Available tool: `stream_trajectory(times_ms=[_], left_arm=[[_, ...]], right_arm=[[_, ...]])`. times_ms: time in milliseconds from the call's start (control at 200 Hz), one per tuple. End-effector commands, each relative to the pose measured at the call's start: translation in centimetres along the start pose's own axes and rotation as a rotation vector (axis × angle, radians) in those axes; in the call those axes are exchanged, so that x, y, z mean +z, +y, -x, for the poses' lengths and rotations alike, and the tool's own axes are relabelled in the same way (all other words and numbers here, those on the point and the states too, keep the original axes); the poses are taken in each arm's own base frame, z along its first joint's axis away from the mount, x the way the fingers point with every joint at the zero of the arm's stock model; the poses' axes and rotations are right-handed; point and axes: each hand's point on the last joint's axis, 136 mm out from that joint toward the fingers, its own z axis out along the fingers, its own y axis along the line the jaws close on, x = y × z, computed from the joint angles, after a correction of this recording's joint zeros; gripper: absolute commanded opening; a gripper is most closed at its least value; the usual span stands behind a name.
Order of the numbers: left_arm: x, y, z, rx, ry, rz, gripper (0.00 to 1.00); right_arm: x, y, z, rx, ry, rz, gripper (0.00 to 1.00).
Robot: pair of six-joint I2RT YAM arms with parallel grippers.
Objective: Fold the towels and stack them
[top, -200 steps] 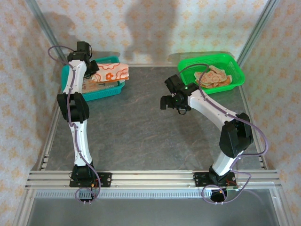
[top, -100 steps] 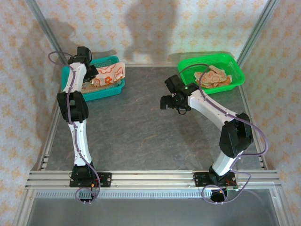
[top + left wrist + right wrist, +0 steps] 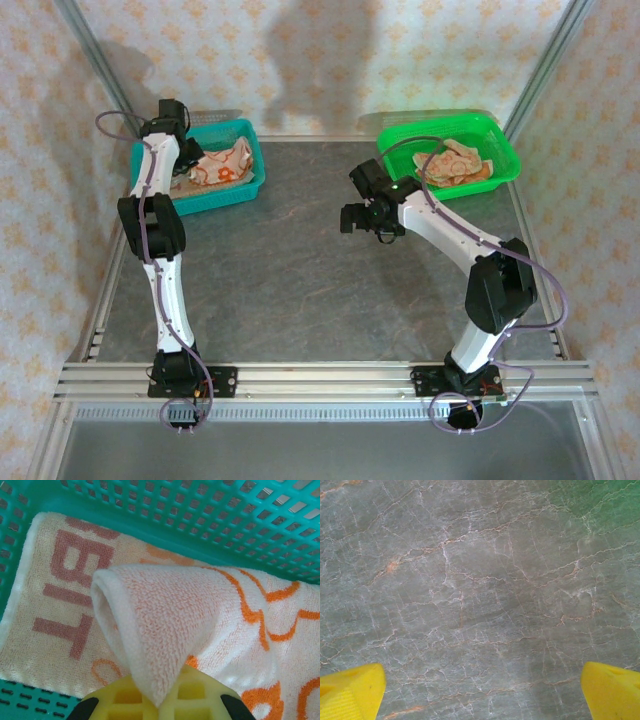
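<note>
The left gripper (image 3: 159, 702) is down inside the teal basket (image 3: 252, 152) at the upper left of the top view. Its yellow fingers are clamped on a raised fold of the flower-printed towel (image 3: 165, 615). The fold rises to a soft cone at the centre of the wrist frame, and the rest of the cloth spreads to the lower right with orange outlines on cream.

Under it, flat on the basket floor, lies a lettered towel (image 3: 65, 580) with large reddish-brown letters at the left of the frame. The basket's mesh wall runs across the top and along the lower left edge, close around both towels. From above, the left arm's forearm crosses the basket's left side and hides the grip itself.

The right gripper (image 3: 358, 218) hangs over bare grey marbled table (image 3: 300, 270) near the centre. Its fingers (image 3: 352, 690) are spread wide apart at the bottom corners of its wrist frame, holding nothing.

The green basket (image 3: 505, 140) sits at the upper right and holds a crumpled heap of orange-and-cream towels (image 3: 455, 162). It is probably more than one towel, though the folds blur together.
</note>
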Motion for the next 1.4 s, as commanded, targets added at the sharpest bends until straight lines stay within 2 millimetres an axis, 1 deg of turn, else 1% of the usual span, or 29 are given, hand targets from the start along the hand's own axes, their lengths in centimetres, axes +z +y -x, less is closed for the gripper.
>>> stream_trajectory(times_ms=[0, 265, 345, 425, 540, 821, 1046, 1126, 1181, 1211, 1236, 1341, 1371, 1396], left_arm=[[-4.5, -1.1, 1.8, -0.023, -0.063, -0.075, 0.0], [-8.8, -2.7, 3.0, -0.015, -0.114, -0.172, 0.0], [-9.5, -3.0, 3.2, -0.006, -0.12, -0.188, 0.0], [-9.7, -3.1, 3.2, 0.002, -0.116, -0.194, 0.0], [-9.5, -3.2, 2.9, 0.01, -0.101, -0.199, 0.0], [-8.1, -2.5, 1.8, 0.04, -0.053, -0.161, 0.0], [-5.9, -1.5, 0.9, 0.078, -0.013, -0.101, 0.0], [-5.1, -0.9, 0.6, 0.093, -0.001, -0.068, 0.13], [-4.8, -0.3, 0.6, 0.104, 0.0, -0.039, 0.33], [-4.6, 0.0, 0.6, 0.111, -0.004, -0.019, 0.47], [-4.6, 0.3, 0.7, 0.115, -0.008, -0.006, 0.56], [-4.8, 1.3, 1.3, 0.133, -0.031, 0.045, 0.75], [-4.9, 1.5, 1.4, 0.135, -0.038, 0.057, 0.83], [-5.0, 1.6, 1.6, 0.137, -0.043, 0.066, 0.92]], right_arm=[[0.3, -0.4, -0.2, 0.015, 0.015, -0.015, 0.99], [0.7, -0.1, -0.4, 0.015, 0.022, -0.003, 0.99], [0.8, -0.1, -0.4, 0.018, 0.023, 0.001, 0.99], [0.9, 0.0, -0.5, 0.018, 0.025, 0.005, 0.99], [0.9, 0.1, -0.4, 0.018, 0.026, 0.008, 0.99], [1.1, 0.1, -0.7, 0.02, 0.034, 0.01, 0.99], [0.9, -0.1, -0.8, 0.022, 0.031, 0.009, 0.99], [0.8, -0.1, -0.9, 0.021, 0.031, 0.011, 0.99], [0.8, -0.1, -0.9, 0.022, 0.031, 0.011, 0.99], [0.7, -0.1, -0.9, 0.021, 0.03, 0.012, 0.99], [0.7, -0.2, -1.0, 0.021, 0.029, 0.011, 0.99], [0.5, -0.2, -1.0, 0.022, 0.025, 0.013, 0.99], [0.5, -0.2, -1.1, 0.021, 0.026, 0.015, 0.99], [0.5, -0.2, -1.1, 0.023, 0.026, 0.015, 0.99]])
